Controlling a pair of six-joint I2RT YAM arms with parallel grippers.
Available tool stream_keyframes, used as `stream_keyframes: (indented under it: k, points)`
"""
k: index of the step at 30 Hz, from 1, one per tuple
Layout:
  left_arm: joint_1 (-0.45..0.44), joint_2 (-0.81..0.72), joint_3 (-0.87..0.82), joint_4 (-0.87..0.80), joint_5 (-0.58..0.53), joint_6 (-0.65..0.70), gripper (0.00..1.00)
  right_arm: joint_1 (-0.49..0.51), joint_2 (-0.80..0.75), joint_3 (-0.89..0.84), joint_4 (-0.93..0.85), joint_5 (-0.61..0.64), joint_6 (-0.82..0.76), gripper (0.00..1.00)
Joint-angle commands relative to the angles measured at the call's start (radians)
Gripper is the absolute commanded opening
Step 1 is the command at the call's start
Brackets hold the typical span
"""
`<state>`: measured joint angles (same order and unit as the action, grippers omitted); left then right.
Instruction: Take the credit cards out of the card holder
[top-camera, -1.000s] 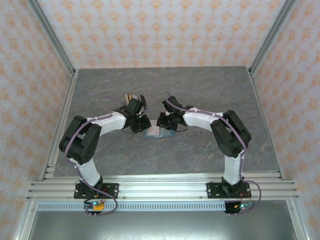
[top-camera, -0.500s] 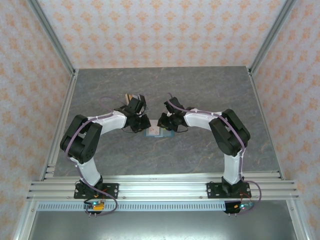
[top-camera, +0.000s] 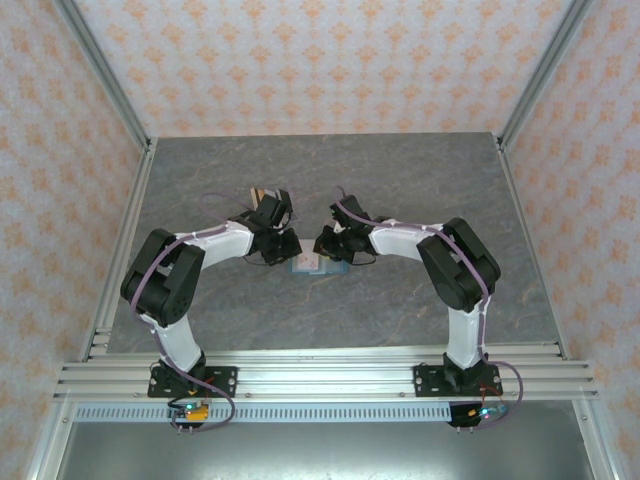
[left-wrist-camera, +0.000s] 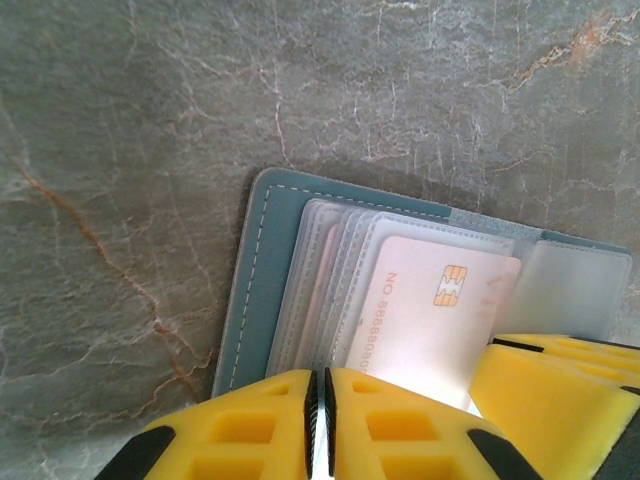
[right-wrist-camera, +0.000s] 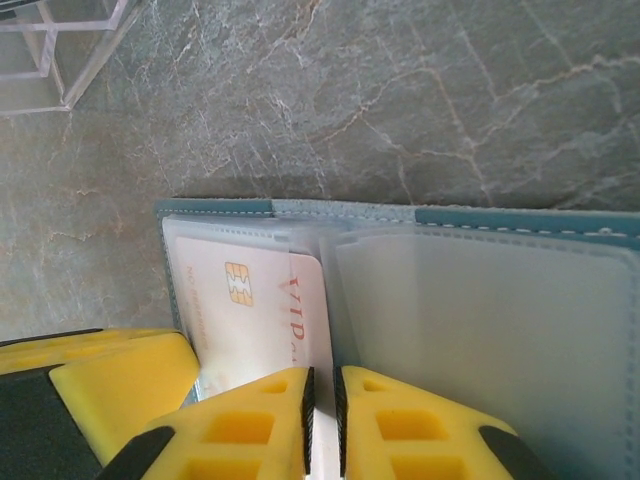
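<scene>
Open on the table (top-camera: 420, 180), the card holder (left-wrist-camera: 250, 290) is anchored at nine o'clock by the left gripper (left-wrist-camera: 320, 420), nearly shut on its edge. From three o'clock the right gripper (right-wrist-camera: 322, 420), equally narrow, apparently pinches the pale card (right-wrist-camera: 250, 320)

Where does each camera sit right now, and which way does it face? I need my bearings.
Top external: above and behind the bases, facing down at the table; both arms, left gripper and right gripper meet at the card holder.
Left wrist: looks down past its yellow fingers at the open holder.
Right wrist: same, from the opposite side.
Shared: both wrist views show the pale chip card.
</scene>
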<state>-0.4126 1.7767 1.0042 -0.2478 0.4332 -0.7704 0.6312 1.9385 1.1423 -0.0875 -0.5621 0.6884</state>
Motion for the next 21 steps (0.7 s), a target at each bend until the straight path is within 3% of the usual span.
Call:
stream_keyframes:
  k: [1, 21]
  points:
    - [-0.003, 0.034, 0.02, -0.046, -0.018, -0.01, 0.14, -0.001, 0.011, -0.02, 0.035, -0.015, 0.008, 0.15]
    - [-0.002, -0.05, 0.039, -0.095, -0.071, 0.043, 0.15, -0.019, -0.065, -0.079, 0.023, 0.045, -0.03, 0.08]
